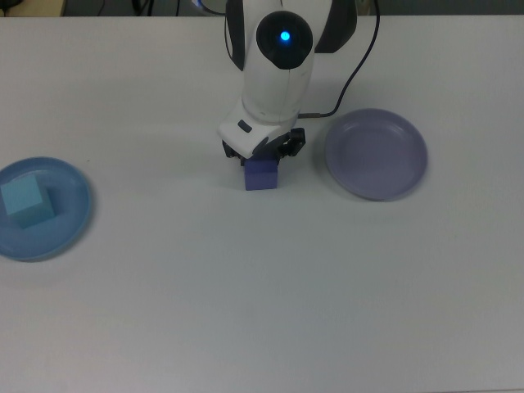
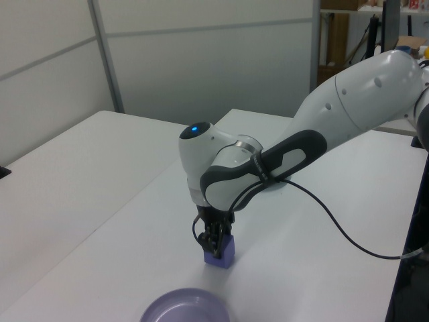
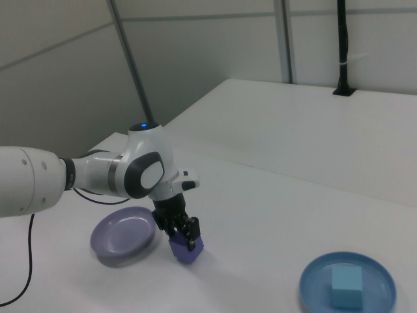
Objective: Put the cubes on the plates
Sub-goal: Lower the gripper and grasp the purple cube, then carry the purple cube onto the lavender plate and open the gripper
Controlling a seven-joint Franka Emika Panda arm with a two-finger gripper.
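Down at the table (image 1: 246, 286), your gripper (image 1: 262, 157) has its fingers clamped on the dark blue-violet cube (image 1: 261, 174), which sits on the tabletop. Just to the top view's right lies the lavender plate (image 1: 376, 154), bare. Far off at the top view's left you see the cyan cube (image 1: 22, 201) resting on the blue plate (image 1: 61, 229).
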